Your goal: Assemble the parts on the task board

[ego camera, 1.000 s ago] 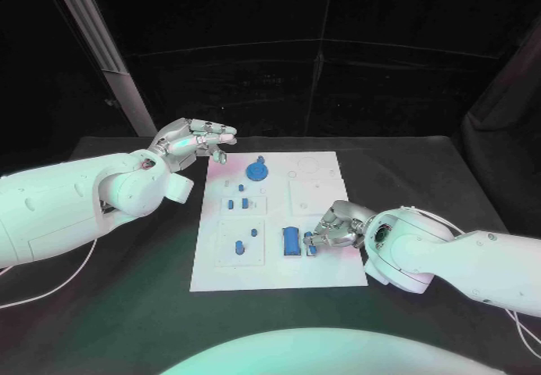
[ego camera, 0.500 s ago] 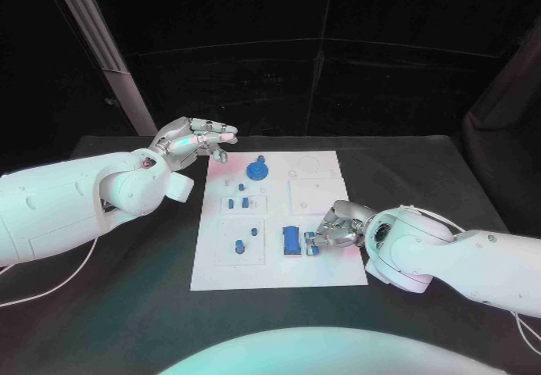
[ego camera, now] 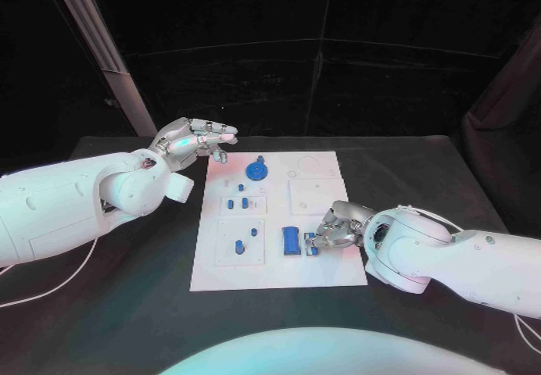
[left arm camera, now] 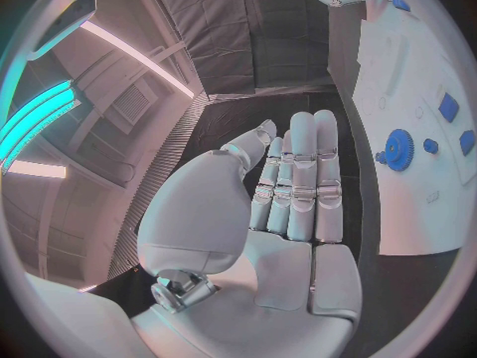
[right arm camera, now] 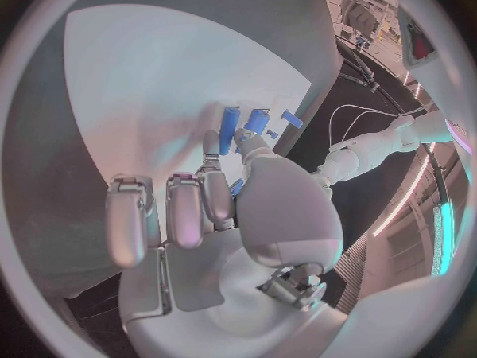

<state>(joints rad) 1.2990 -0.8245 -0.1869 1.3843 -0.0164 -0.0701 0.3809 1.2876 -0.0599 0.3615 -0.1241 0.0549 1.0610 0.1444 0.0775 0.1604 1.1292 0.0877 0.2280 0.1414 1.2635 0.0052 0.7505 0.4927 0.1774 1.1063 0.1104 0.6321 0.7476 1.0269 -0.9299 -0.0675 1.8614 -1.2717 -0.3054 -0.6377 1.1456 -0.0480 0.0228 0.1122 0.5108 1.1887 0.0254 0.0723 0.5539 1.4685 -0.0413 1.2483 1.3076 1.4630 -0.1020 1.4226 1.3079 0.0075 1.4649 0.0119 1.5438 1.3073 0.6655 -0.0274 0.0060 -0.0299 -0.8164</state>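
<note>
Black curtains close in the room behind a black table (ego camera: 135, 312), and a white task board (ego camera: 270, 269) lies in the middle of it, its long side running away from the robot.

The left hand (ego camera: 194, 141) hangs above the table just off the board's far left corner, holding nothing; in the left wrist view its fingers (left arm camera: 298, 175) lie straight, side by side. A blue gear part (ego camera: 257, 169) stands on the board near that far left corner, close to the hand but apart from it.

The right hand (ego camera: 333, 226) is above the board's near right part, fingers curled in around a small blue part (ego camera: 311, 241) at its fingertips. It seems pinched there, though the grip itself is mostly hidden. Just beside it, toward the board's middle, an upright blue block (ego camera: 291, 239) stands on the board. Smaller blue pieces (ego camera: 237, 204) sit along the left half, another (ego camera: 239, 248) nearer the front edge.
</note>
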